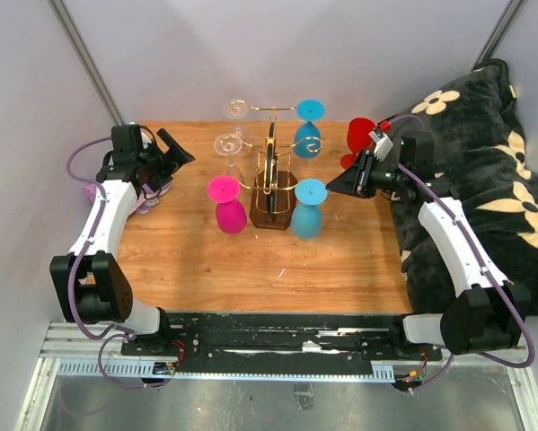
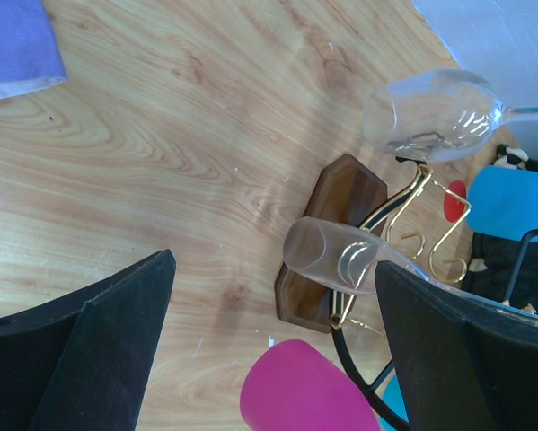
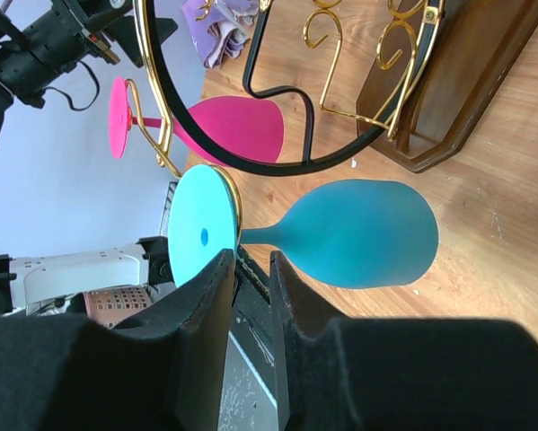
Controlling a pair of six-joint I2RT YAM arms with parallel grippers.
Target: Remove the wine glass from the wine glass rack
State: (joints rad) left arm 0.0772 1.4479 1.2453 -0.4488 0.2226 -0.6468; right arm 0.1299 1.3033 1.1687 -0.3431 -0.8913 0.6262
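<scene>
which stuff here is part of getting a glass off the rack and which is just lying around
For the job:
wine glass rack
front blue glass hanging on it, likely the target
right gripper beside that glass

Lying about:
red glass, already off the rack
purple cloth
black floral blanket

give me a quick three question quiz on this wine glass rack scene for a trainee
1. True or false: the left gripper is shut on a clear glass.
2. In the right wrist view, which glass hangs just beyond the tips of the right gripper? A red, B blue, C clear.
3. How many pink glasses hang on the wine glass rack?

Key
1. False: its jaws stand wide apart with nothing between them.
2. B: the blue glass.
3. One: the pink glass.
</scene>
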